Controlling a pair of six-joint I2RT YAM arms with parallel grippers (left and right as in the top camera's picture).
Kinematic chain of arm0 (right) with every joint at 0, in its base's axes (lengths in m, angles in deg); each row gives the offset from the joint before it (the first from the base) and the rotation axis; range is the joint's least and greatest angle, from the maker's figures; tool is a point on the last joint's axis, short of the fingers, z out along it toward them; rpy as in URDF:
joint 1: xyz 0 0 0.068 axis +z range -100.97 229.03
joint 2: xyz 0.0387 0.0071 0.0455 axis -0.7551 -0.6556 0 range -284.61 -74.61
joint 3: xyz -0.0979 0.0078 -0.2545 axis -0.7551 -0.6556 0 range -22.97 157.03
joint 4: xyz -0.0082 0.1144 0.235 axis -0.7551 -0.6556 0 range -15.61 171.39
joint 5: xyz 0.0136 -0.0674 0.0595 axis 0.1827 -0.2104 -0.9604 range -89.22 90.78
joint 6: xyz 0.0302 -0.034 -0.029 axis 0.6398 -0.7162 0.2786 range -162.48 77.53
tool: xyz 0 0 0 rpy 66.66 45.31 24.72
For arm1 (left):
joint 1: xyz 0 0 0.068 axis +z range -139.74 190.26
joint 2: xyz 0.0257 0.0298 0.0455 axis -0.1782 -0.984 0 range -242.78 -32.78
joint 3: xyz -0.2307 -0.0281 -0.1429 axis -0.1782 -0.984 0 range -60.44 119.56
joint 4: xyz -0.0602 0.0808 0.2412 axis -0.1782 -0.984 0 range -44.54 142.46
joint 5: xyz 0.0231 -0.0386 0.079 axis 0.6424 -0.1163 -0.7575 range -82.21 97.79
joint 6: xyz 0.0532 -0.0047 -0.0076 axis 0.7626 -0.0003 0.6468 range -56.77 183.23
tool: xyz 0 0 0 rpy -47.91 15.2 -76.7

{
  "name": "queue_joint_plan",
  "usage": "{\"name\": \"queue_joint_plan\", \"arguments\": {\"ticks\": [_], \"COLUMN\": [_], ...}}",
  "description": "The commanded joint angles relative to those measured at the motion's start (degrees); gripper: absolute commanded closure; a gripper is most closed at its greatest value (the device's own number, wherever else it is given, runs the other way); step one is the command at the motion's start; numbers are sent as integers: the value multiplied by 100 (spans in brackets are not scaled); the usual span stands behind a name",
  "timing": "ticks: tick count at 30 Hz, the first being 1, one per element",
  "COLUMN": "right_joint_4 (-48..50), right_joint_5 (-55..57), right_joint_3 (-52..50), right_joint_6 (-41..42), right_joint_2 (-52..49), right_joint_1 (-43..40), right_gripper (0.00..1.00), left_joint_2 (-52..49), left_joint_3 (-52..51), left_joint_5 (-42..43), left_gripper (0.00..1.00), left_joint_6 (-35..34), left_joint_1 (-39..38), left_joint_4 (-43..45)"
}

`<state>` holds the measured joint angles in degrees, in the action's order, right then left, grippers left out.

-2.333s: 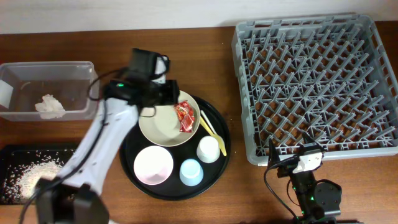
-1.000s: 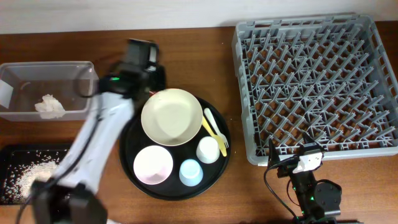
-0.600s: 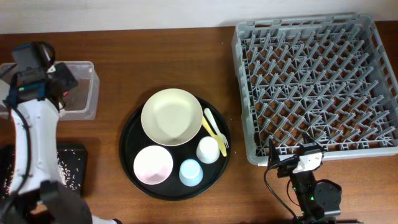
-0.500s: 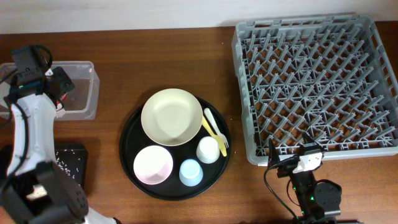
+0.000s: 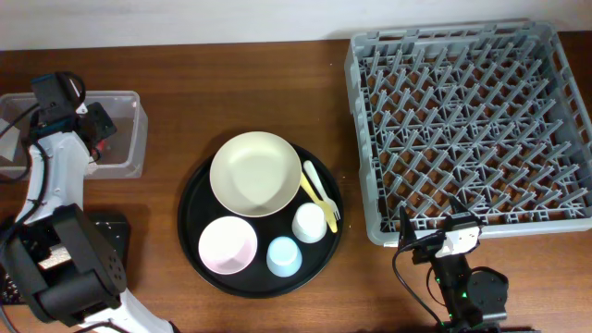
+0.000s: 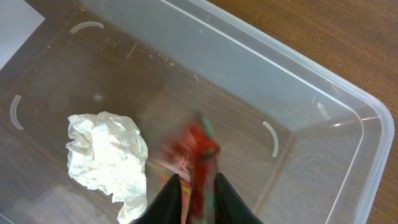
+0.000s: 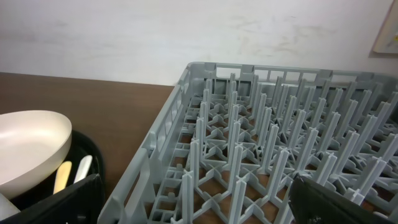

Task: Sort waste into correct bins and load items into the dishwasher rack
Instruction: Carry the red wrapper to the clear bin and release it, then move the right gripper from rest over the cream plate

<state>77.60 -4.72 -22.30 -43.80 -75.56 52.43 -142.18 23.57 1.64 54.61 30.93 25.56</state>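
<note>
My left gripper (image 5: pixel 98 126) hangs over the clear tub (image 5: pixel 120 96) and is shut on the small red wrapper (image 6: pixel 199 152), which looks blurred between the fingers (image 6: pixel 198 194). The white tissue wad (image 6: pixel 106 157) lies in the tub (image 6: pixel 323 112) just left of the wrapper. The cream bowl (image 5: pixel 255 173), pink bowl (image 5: pixel 228 245), blue cup (image 5: pixel 283 256), white cup (image 5: pixel 310 222), white fork (image 5: pixel 321 194) and yellow spoon (image 5: pixel 312 176) sit on the round black tray (image 5: pixel 191 208). My right gripper (image 7: pixel 196 214) is open and empty at the front edge of the grey rack (image 5: pixel 472 120).
The shallow black tray (image 5: pixel 115 231) is mostly hidden under my left arm at the front left. The right wrist view shows the rack wall (image 7: pixel 149 168) close ahead, with the cream bowl (image 7: pixel 25 143) to its left.
My left arm has swung from the cream bowl to the clear tub, carrying the red wrapper. The bowl is now bare. The right arm has not moved.
</note>
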Motion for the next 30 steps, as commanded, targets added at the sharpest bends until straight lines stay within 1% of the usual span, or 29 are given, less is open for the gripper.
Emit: {"name": "queue_joint_plan", "arguments": {"ticks": [1, 6, 7, 10, 11, 13, 15, 16, 17, 18, 20, 23, 30], "right_joint_4": [-9, -9, -11, -9, -9, -9, -9, -9, -9, -9, -11, -11, -9], "right_joint_5": [-31, -31, -31, -31, -31, -31, -31, -31, -31, -31, -31, -31, -31], "right_joint_3": [-35, -35, -35, -35, -35, -35, -35, -35, -35, -35, -35, -35, -35], "right_joint_6": [24, 24, 24, 24, 24, 24, 24, 24, 24, 24, 24, 24, 24], "right_joint_2": [33, 33, 33, 33, 33, 33, 33, 33, 33, 33, 33, 33, 33], "right_joint_1": [-48, -48, -48, -48, -48, -48, -48, -48, -48, -48, -48, -48, -48], "right_gripper": [2, 2, 2, 2, 2, 2, 2, 2, 2, 2, 2, 2, 2], "left_joint_2": [-87, -385, -295, 260, 603, 1187, 1799, 1919, 1934, 1932, 1932, 1932, 1932], "left_joint_3": [35, 37, 129, 442, 476, 476, 476, 476, 476, 476, 476, 476, 476], "left_joint_5": [76, 79, 111, 883, 1080, 1139, 1281, 1257, 1246, 1228, 1237, 1237, 1237], "left_gripper": [91, 91, 99, 100, 100, 100, 100, 98, 89, 50, 1, 1, 1], "left_joint_6": [61, 59, 59, 52, 31, -238, -284, -284, -286, -284, -286, -284, -284], "left_joint_1": [33, 39, 39, 37, 37, 33, -59, -101, -101, -92, -57, -52, -52], "left_joint_4": [-9, 83, 59, -170, -205, -420, -1165, -1364, -1427, -1510, -1661, -1930, -1930]}}
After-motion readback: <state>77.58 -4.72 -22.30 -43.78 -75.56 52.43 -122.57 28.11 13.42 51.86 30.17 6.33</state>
